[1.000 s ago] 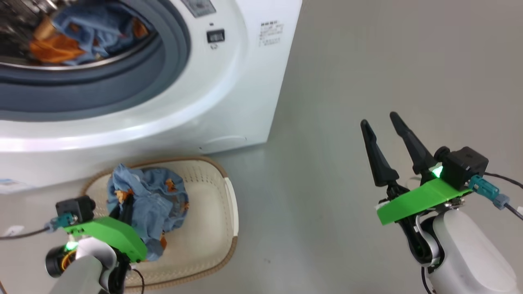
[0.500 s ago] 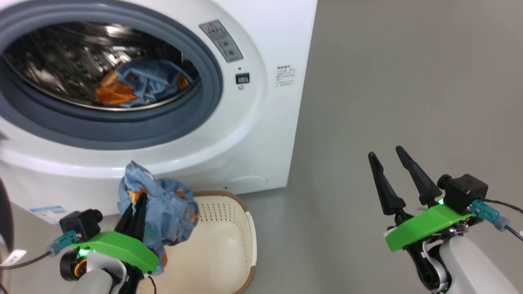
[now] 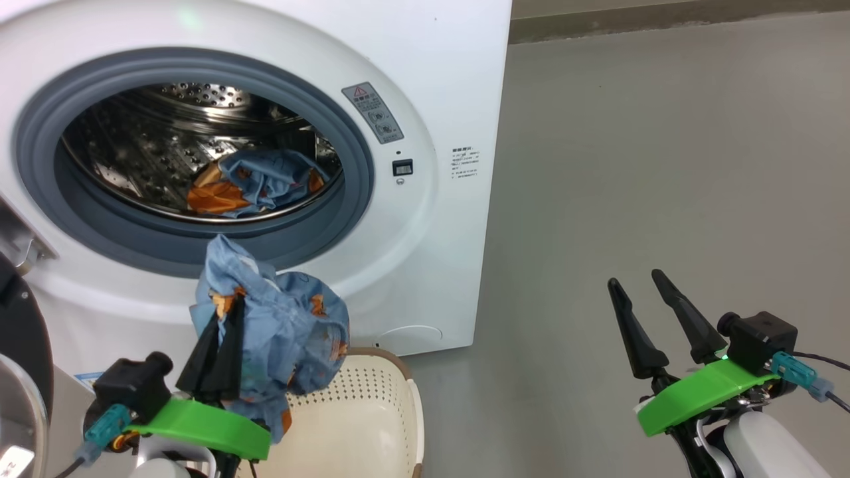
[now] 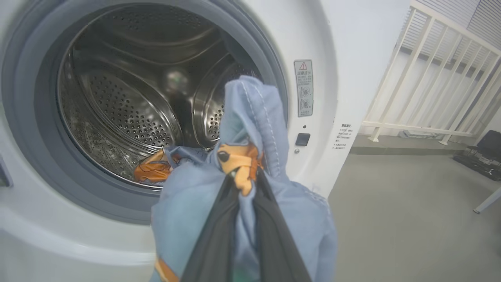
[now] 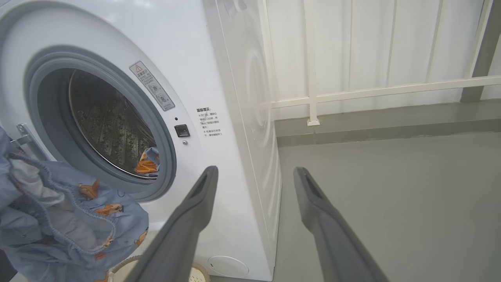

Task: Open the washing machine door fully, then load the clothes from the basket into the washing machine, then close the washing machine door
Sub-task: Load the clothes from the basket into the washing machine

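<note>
As you look down at it, left gripper (image 3: 224, 318): clenched on a bunched piece of the clothes (image 3: 292, 332), held up between the basket (image 3: 372, 411) and the drum (image 3: 133, 153) opening.
Right gripper (image 3: 635, 277): fingers spread wide, holding nothing, over bare floor (image 3: 631, 166) well right of the washing machine (image 3: 438, 53).
Writing: grey warning sticker (image 3: 373, 113) with a red triangle beside the opening, small printed block (image 3: 465, 164) to its right; you cannot read either.
Clothes: light blue, orange cartoon figures, gathered hem; another piece (image 3: 255, 186) lies inside the steel drum.
Washing machine door (image 3: 23, 338): stands open at your left, black rim showing.
</note>
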